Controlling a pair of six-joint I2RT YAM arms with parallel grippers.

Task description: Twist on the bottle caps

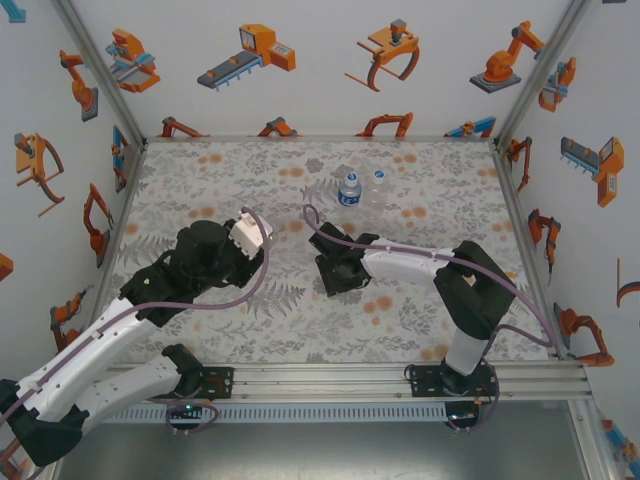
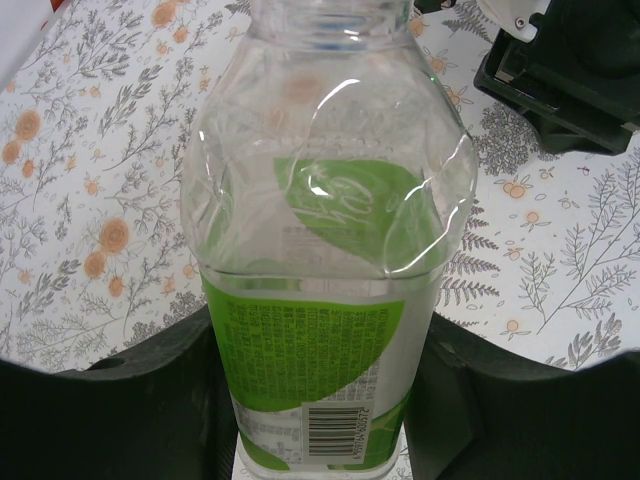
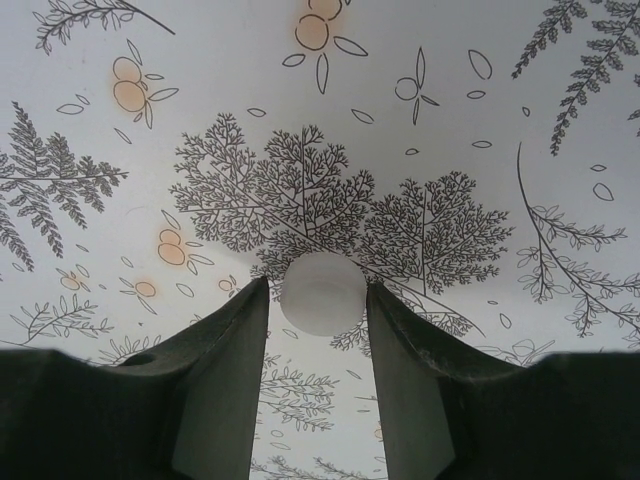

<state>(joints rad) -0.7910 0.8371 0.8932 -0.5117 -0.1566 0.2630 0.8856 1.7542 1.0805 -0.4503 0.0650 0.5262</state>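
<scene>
A clear bottle with a green label (image 2: pixel 320 300) stands between the black fingers of my left gripper (image 2: pixel 320 420), which is shut on its lower body. Its threaded neck (image 2: pixel 330 20) is bare. That gripper (image 1: pixel 245 242) sits left of the table's middle. A small white bottle cap (image 3: pixel 322 295) lies on the patterned cloth right at the fingertips of my right gripper (image 3: pixel 318 285), with both jaws closing in on its sides. This gripper (image 1: pixel 332 272) is low over the table's middle. At the back stand a blue-labelled bottle (image 1: pixel 349 188) and a plain clear bottle (image 1: pixel 378 186).
The table (image 1: pixel 200 180) wears a grey leaf and orange flower cloth, walled on three sides. The right gripper's black body (image 2: pixel 570 80) is close to the held bottle's upper right. An aluminium rail (image 1: pixel 330 372) carries both arm bases at the near edge.
</scene>
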